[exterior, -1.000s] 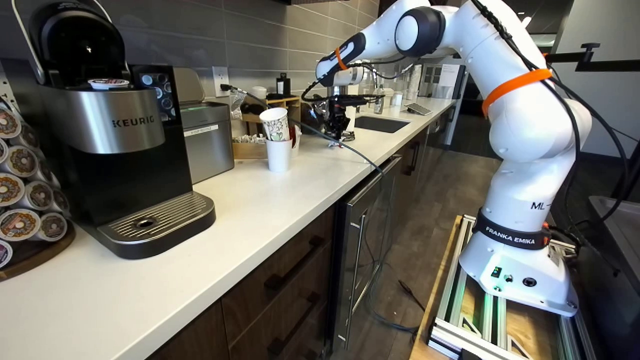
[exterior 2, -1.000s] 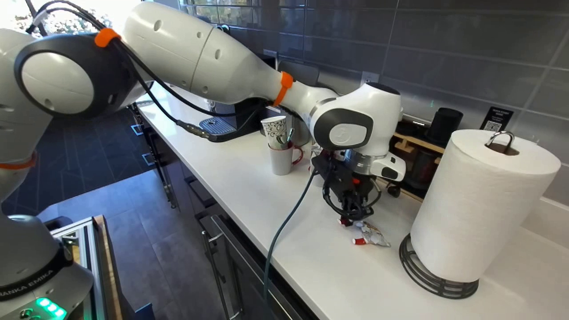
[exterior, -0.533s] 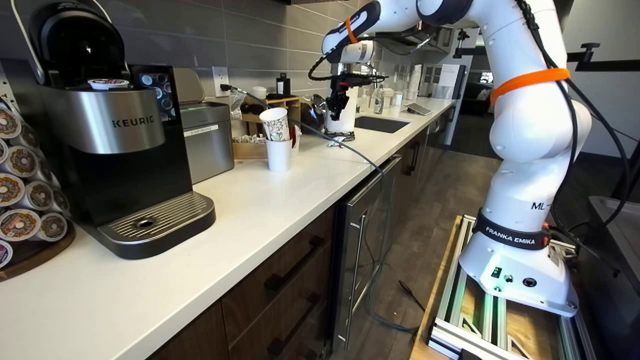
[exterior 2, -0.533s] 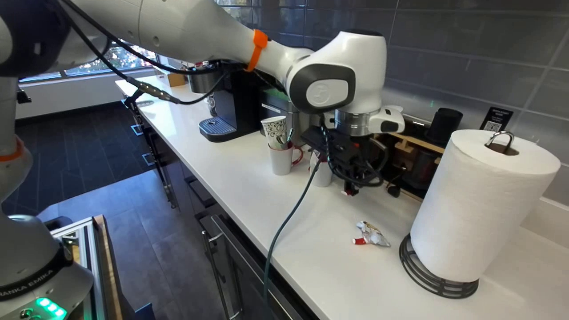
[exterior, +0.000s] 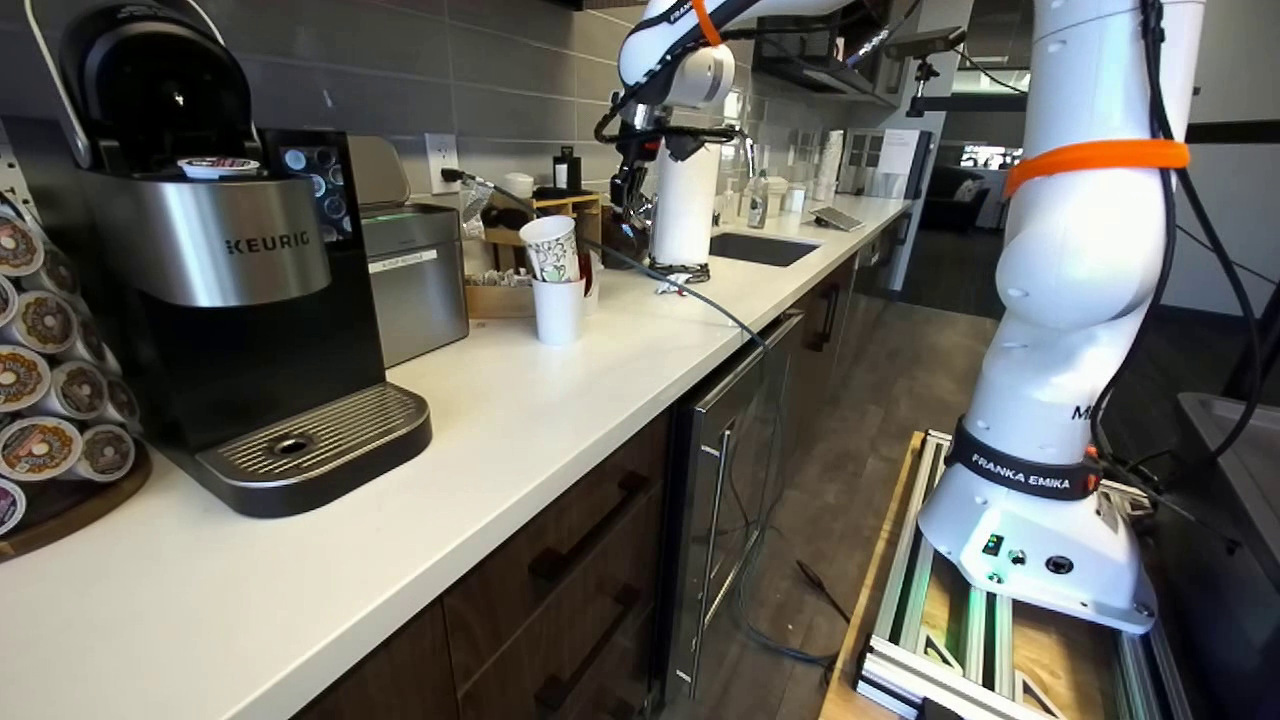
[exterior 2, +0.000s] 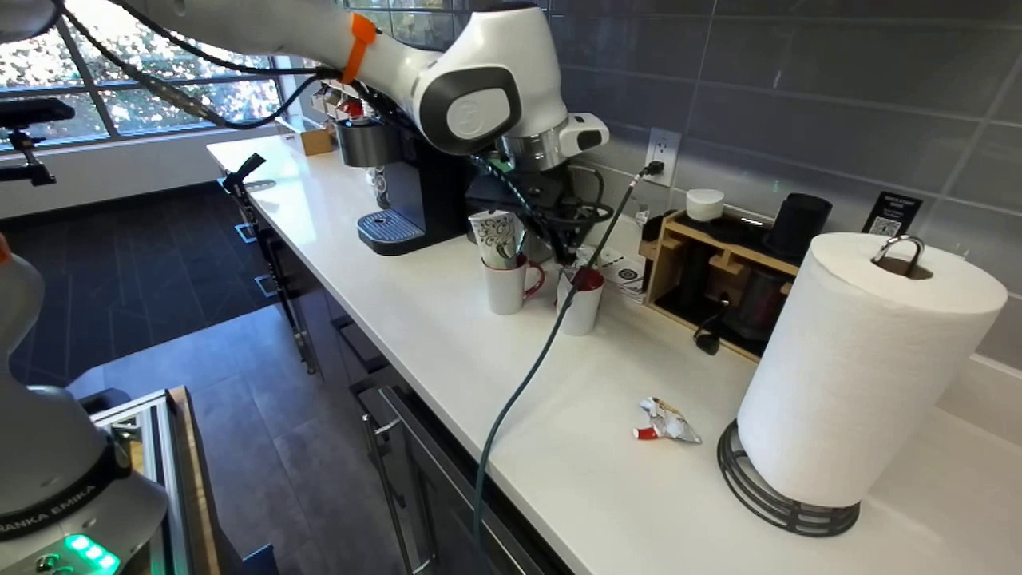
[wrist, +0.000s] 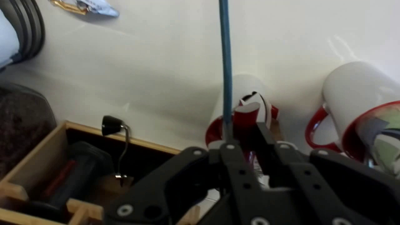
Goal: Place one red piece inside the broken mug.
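My gripper point(wrist: 246, 128) is shut on a red piece point(wrist: 245, 118) with a pale end, seen between the fingers in the wrist view. In an exterior view the gripper point(exterior 2: 565, 254) is just above a white mug with red inside point(exterior 2: 580, 313), and it shows high over the counter in an exterior view point(exterior: 628, 222). The mug also shows in the wrist view point(wrist: 245, 82), behind the red piece, with white and dark scraps at its rim. I cannot tell whether the piece is over or within the opening. A crumpled silver wrapper with a red end point(exterior 2: 671, 423) lies on the counter.
A blue-green cable point(exterior 2: 519, 391) runs in front of the mug, close to the gripper. A second mug point(exterior 2: 505, 289) holding a paper cup point(exterior 2: 495, 238) stands beside it. A wooden organizer point(exterior 2: 687, 303) and a paper towel roll point(exterior 2: 870, 367) stand behind; a coffee maker point(exterior: 200, 270) stands further along.
My gripper has risen from the counter near the wrapper with the red piece and moved over to the red-lined mug. The wrapper and mugs have not moved.
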Controlling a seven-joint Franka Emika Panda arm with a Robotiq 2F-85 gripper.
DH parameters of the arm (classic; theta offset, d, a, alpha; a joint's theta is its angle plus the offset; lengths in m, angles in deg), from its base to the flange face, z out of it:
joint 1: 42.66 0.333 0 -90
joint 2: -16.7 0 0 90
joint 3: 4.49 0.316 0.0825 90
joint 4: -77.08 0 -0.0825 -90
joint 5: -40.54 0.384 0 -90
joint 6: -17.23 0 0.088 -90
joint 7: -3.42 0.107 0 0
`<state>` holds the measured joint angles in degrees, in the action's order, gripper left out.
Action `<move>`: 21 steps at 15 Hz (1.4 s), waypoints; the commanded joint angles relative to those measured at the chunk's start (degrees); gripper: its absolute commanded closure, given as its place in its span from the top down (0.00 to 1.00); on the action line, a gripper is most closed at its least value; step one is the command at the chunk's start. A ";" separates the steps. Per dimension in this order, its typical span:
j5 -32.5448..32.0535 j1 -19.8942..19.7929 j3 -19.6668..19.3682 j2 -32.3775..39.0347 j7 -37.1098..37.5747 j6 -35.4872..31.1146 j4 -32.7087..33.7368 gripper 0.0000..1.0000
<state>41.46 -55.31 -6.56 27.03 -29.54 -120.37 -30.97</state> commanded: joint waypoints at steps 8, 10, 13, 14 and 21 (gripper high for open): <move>-14.75 8.07 0.08 -1.03 5.67 -9.76 -4.37 0.05; -17.76 8.69 -0.46 1.02 8.91 -9.03 -1.80 0.05; -23.32 9.95 -1.44 4.56 14.07 -3.92 2.79 0.05; -24.39 10.34 -1.64 5.79 15.34 -2.06 4.47 0.05; -25.65 12.50 -1.57 12.99 18.13 9.19 15.41 0.05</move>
<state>17.12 -44.13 -7.49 36.57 -13.72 -115.88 -21.22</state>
